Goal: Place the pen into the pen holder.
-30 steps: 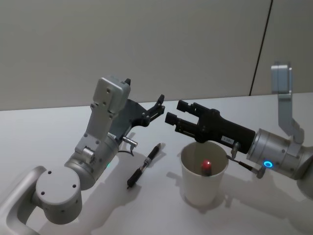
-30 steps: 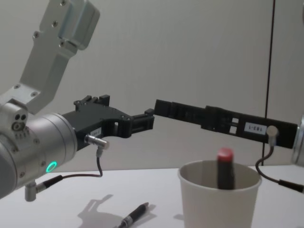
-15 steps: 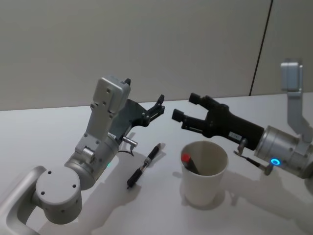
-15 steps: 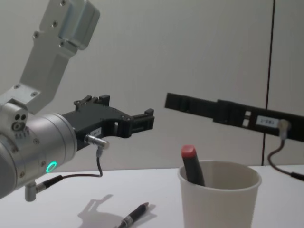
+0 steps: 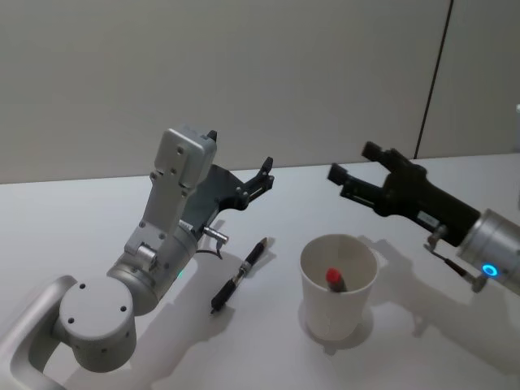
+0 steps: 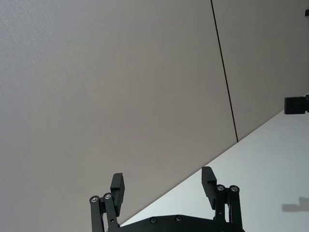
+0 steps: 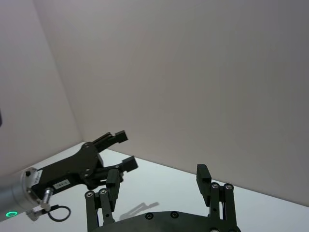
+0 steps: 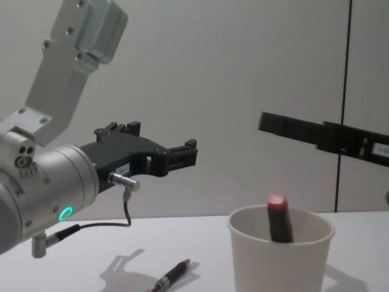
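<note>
Right pincer (image 5: 352, 161) backed off rightward, fingers apart; red-capped pen (image 5: 335, 278) now in white paper cup (image 5: 329, 313). Slim black pen (image 5: 240, 275) on surface (image 5: 81, 211) left of cup: probably light, stiff, rolls; grip mid-barrel. Left pincer (image 5: 266, 172) spread, parked.

Lighting everything softly and evenly from overhead, fairly bright. Laying pale, soft-edged grey shadows across the flat white tabletop (image 5: 97, 211): hugging the plain white paper cup (image 5: 333, 313) on both sides, trailing below the right tool (image 5: 351, 163), blotching the surface left of the slim black pen (image 8: 172, 277). Dimming toward the cup's inside. Glowing green from the left arm's ring light (image 8: 65, 213), blue from the right arm's ring light (image 5: 487, 270).
</note>
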`<state>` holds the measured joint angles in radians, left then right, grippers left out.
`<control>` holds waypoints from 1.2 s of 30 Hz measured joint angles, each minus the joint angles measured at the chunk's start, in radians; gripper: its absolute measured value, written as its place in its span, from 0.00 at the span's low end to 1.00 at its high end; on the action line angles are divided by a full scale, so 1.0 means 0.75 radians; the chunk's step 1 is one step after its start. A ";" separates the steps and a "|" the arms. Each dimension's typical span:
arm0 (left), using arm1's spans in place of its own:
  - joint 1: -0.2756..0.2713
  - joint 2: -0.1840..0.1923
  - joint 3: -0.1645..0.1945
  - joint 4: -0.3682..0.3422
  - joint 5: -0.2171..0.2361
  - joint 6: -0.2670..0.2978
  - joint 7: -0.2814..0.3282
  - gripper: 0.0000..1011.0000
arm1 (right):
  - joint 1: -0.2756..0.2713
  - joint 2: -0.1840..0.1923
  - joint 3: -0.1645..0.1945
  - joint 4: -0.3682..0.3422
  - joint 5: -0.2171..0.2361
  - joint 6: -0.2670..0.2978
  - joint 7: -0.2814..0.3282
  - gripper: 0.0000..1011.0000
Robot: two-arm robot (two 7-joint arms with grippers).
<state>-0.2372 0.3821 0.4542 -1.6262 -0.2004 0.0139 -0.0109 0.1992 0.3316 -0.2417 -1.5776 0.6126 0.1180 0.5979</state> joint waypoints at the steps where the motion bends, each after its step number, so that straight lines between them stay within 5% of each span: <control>1: 0.000 0.000 0.000 0.000 0.000 0.000 0.000 0.99 | 0.000 0.000 0.000 0.000 0.000 0.000 0.000 0.99; 36: 0.000 0.000 0.000 0.000 0.000 0.000 0.000 0.99 | -0.324 0.175 0.150 -0.138 0.154 -0.208 -0.630 0.99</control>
<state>-0.2371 0.3821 0.4542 -1.6262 -0.2004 0.0139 -0.0109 -0.0441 0.4629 -0.1295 -1.6810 0.7282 -0.0382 0.1257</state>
